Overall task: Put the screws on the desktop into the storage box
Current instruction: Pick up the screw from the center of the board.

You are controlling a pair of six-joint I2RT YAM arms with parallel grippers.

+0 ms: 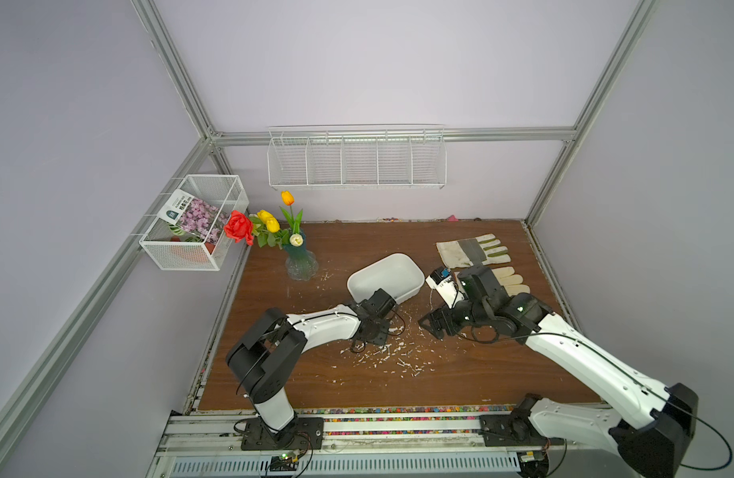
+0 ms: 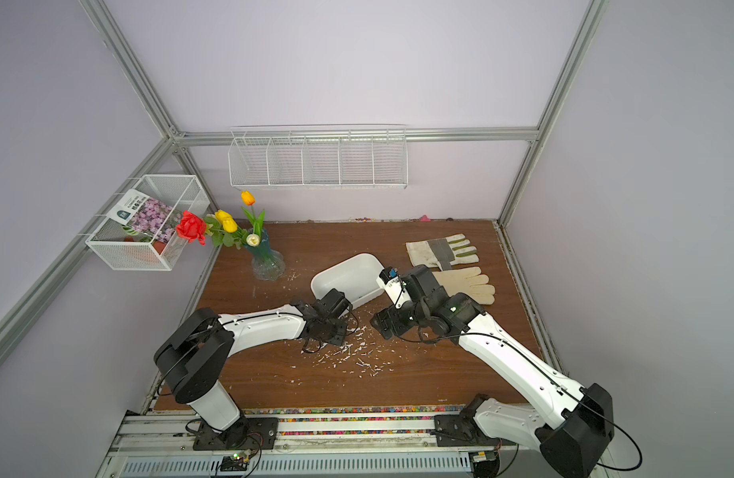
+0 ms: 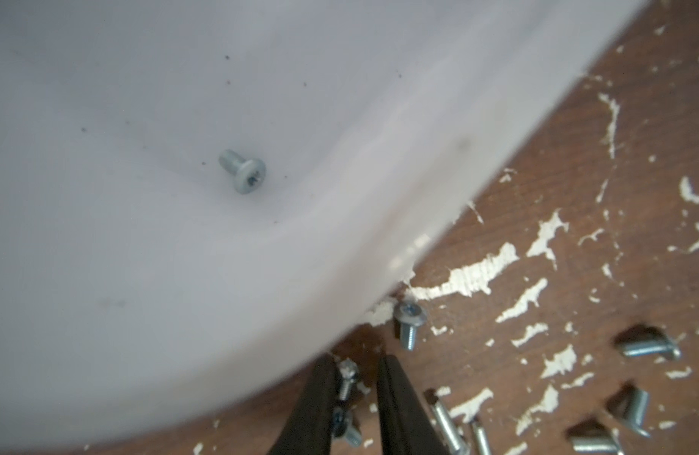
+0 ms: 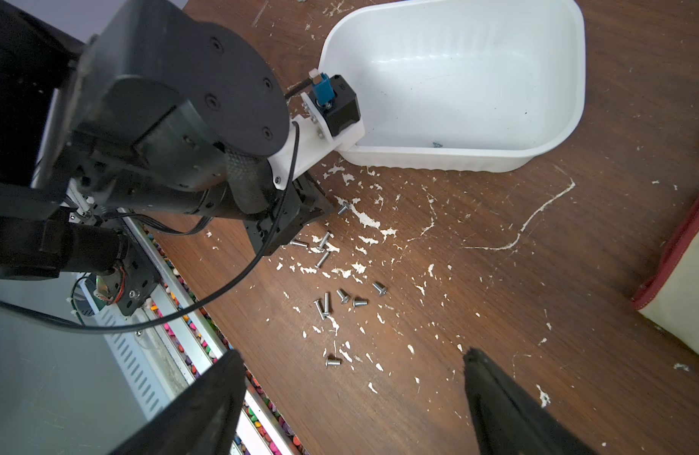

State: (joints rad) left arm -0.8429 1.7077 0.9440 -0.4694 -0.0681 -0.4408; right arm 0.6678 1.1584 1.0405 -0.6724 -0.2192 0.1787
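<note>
Because its own wrist covers it in both top views, the left gripper (image 3: 355, 358) shows only in the two wrist views, and in the left one its dark fingers (image 3: 395, 394) are cut off by the picture edge. They stand a narrow gap apart, low over the desktop (image 4: 537, 275), just beside the near left corner of the storage box (image 4: 458, 78). Two small screws (image 3: 347, 378) show in that gap, against one finger. I cannot tell if the finger touches them, and nothing is clamped. The box is blurred in this view and runs out of the frame, but a single screw (image 3: 243, 171) lies clearly on its white floor. Another screw (image 3: 409, 323) lies on the board, just beside the box rim. The box stands about the middle of the desktop, and the left wrist hides its near left corner in the top views. The remaining screws (image 4: 343, 295) lie loose on the board, near of the box and between the two arms. In the top views they are hard to tell from the white flecks. The right gripper (image 4: 353, 352) hangs over the board to the right of them, its fingers wide apart with nothing between. Far right lie two work gloves (image 1: 472, 250), and the right arm partly hides the nearer one.
</note>
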